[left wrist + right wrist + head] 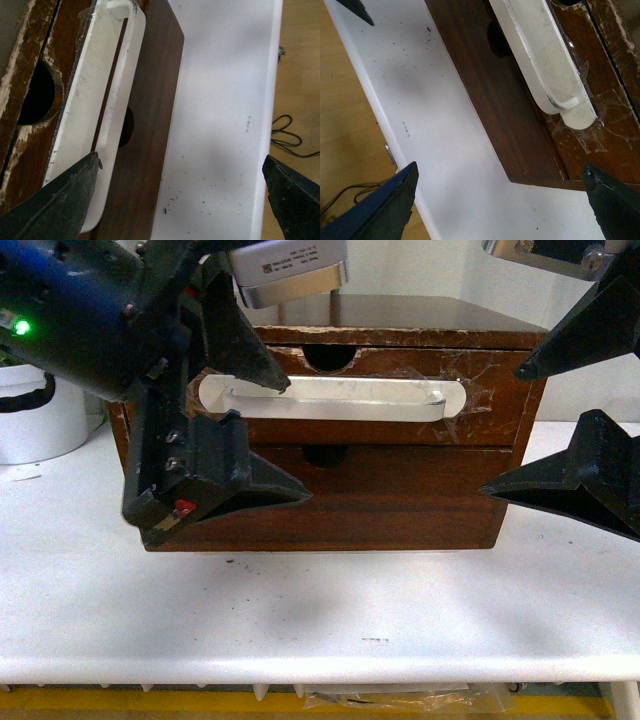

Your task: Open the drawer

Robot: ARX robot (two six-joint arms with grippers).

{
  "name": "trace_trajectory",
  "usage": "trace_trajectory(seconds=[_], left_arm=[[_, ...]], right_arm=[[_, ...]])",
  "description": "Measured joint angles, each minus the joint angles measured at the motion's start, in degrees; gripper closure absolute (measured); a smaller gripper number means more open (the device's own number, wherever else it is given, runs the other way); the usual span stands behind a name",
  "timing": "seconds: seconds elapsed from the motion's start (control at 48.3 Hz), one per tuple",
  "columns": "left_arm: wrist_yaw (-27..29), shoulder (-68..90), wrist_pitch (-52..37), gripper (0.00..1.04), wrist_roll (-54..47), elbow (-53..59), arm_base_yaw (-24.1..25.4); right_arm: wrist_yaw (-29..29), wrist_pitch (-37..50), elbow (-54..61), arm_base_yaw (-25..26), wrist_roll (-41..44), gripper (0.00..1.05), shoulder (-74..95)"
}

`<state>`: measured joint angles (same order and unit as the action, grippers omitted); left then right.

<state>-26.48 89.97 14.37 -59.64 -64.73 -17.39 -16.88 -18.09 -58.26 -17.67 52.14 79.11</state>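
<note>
The drawer [490,405] is the upper front of a small dark wooden cabinet, with scuffed varnish, a half-round notch [330,357] in its top edge and a wide white bar handle [335,398] taped on. It sits about flush with the plain front below [400,495]. My left gripper [298,440] is open at the handle's left end, one finger over that end, one before the lower front. The left wrist view shows a fingertip [85,175] at the handle [100,115]; contact is unclear. My right gripper [500,430] is open and empty at the cabinet's right end, near the handle [540,60].
The cabinet stands on a white table [330,610] whose front edge is close below. A white round container [40,420] stands at the left. Nothing lies on the cabinet's top. A cable [287,135] lies on the floor beyond the table edge.
</note>
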Motion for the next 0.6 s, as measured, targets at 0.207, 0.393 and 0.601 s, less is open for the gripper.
trace_trajectory(seconds=[0.207,0.393,0.601], left_arm=[[2.91,4.31,2.71,0.06,-3.63,-4.68,-0.04],[5.35,7.32,7.87,0.06,-8.57,-7.61,0.74],[4.66,7.39,9.57,0.06,-9.94,-8.24,0.96]], right_arm=[[-0.9,-0.83,-2.03,-0.44,0.66,0.09,2.4],[-1.7,-0.9,-5.9,-1.09,0.72,0.09,5.79],[-0.87,-0.7,-11.37,-2.16,0.15,0.09,12.96]])
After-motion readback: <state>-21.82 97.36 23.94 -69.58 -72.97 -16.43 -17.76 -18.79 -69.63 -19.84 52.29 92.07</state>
